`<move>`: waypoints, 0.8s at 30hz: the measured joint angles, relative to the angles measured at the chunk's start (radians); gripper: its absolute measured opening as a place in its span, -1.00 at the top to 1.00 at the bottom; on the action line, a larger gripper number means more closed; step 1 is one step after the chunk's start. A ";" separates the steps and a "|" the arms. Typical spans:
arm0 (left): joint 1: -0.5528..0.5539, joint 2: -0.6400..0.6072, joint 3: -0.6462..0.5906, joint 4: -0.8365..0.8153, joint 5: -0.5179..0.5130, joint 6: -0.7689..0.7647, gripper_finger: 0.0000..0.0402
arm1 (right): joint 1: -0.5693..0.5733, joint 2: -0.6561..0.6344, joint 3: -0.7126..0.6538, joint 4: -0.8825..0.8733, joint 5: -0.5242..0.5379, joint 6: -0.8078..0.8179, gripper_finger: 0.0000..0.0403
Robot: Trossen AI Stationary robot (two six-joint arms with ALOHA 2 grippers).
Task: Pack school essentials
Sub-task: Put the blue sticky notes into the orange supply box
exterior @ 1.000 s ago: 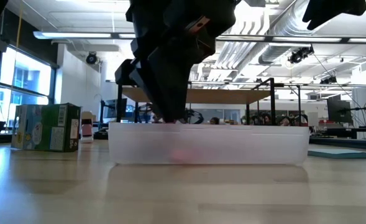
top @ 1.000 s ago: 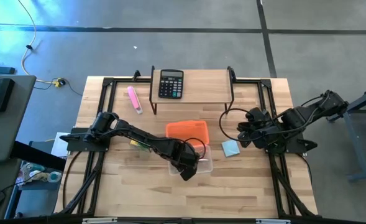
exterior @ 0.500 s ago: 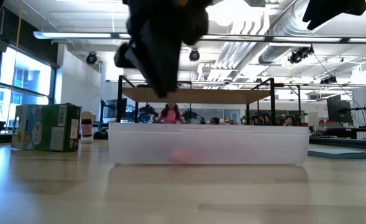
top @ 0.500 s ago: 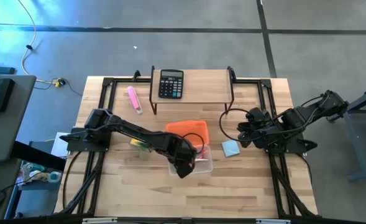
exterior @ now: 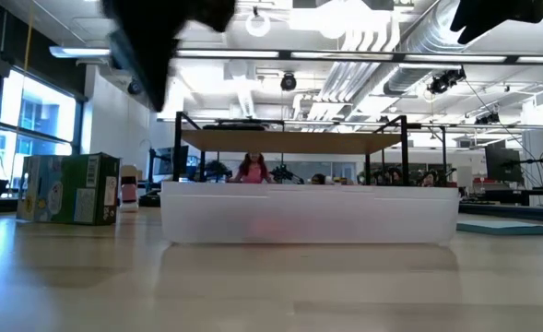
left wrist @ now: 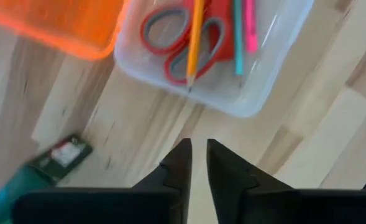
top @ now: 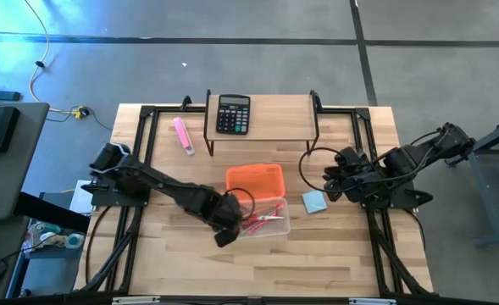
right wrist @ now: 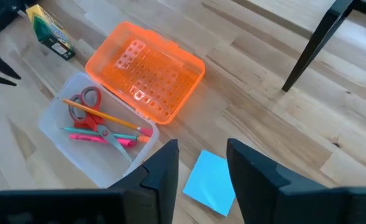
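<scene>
beside clear box (top: 279, 227) | left end effector (left wrist: 197, 163) empty | scissors (left wrist: 186, 37) inside

No legible text, brand, number or sign is found in any view. The green box (exterior: 71, 189) carries printed graphics, too small to read. The black calculator (top: 233, 114) shows keys, their markings indistinguishable. The small green-yellow pack (right wrist: 48, 30) bears unreadable print.

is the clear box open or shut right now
Open. The clear box has no lid on; its orange lid lies beside it, and the scissors and pencil inside show uncovered.
</scene>
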 joint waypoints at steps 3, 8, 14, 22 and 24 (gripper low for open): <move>-0.022 -0.064 -0.093 0.058 -0.001 -0.044 0.89 | 0.000 0.001 0.000 0.000 -0.010 0.021 0.26; -0.051 -0.178 -0.223 0.124 -0.040 -0.101 0.95 | 0.000 0.001 0.000 0.001 -0.023 0.074 -0.03; -0.061 -0.343 -0.339 0.171 -0.077 -0.102 0.93 | -0.001 0.001 -0.001 -0.019 -0.080 0.197 -0.43; -0.067 -0.583 -0.457 0.221 -0.166 -0.038 0.94 | -0.001 0.008 -0.002 -0.026 -0.127 0.331 -0.66; -0.067 -0.638 -0.487 0.261 -0.172 -0.015 0.96 | -0.002 0.015 -0.002 -0.023 -0.132 0.356 -0.66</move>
